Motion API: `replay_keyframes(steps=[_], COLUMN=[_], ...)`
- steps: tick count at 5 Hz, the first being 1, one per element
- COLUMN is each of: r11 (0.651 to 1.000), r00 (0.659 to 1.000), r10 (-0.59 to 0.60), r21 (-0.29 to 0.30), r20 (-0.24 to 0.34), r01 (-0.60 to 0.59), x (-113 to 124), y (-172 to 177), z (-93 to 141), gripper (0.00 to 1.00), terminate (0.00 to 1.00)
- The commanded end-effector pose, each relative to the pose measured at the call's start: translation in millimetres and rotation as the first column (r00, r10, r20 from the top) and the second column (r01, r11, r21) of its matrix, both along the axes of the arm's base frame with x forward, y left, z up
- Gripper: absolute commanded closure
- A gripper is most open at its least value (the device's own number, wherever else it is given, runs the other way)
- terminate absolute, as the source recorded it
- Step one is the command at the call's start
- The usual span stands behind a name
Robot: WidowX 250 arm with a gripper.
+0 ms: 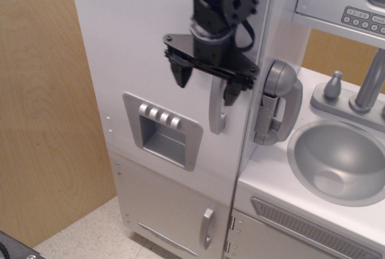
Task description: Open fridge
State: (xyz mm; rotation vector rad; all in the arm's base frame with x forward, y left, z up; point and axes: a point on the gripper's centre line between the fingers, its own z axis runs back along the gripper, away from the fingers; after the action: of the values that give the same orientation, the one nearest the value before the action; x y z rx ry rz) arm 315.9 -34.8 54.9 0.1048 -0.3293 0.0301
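The fridge (pixel 138 42) is a tall white toy-kitchen cabinet with its large door closed. A vertical silver bar handle (pixel 216 112) hangs at the door's right edge. A recessed grey dispenser panel (pixel 161 131) with several buttons sits left of it. My black gripper (pixel 206 85) is open and empty, pointing down in front of the door. Its fingertips (pixel 182 74) straddle the upper part of the handle, and the handle's top is hidden behind the gripper. I cannot tell whether the fingers touch the handle.
A smaller lower door with a short silver handle (pixel 207 228) lies below. A silver toy phone (pixel 278 103) hangs on the fridge's right side. A sink basin (pixel 340 160) with faucet (pixel 370 85) sits at right. A wooden wall panel (pixel 42 103) stands at left.
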Motion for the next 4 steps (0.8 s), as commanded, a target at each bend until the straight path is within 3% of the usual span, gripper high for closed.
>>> replay_keyframes(steps=[1, 2, 3, 4], r11=[1.000, 1.000, 1.000, 0.998], r00=[0.995, 0.991, 0.992, 0.993], r10=[-0.024, -0.008, -0.014, -0.060], r21=[0.012, 0.008, 0.004, 0.009], r20=[0.101, 0.131, 0.124, 0.097], r01=[0.023, 0.007, 0.013, 0.060], x=[8.7, 4.5, -8.9, -38.2], y=[-7.5, -10.8, -10.3, -9.1], z=[16.1, 16.6, 17.5, 19.1], gripper=[1.00, 1.00, 1.00, 1.00], terminate=[0.00, 0.00, 0.00, 0.00])
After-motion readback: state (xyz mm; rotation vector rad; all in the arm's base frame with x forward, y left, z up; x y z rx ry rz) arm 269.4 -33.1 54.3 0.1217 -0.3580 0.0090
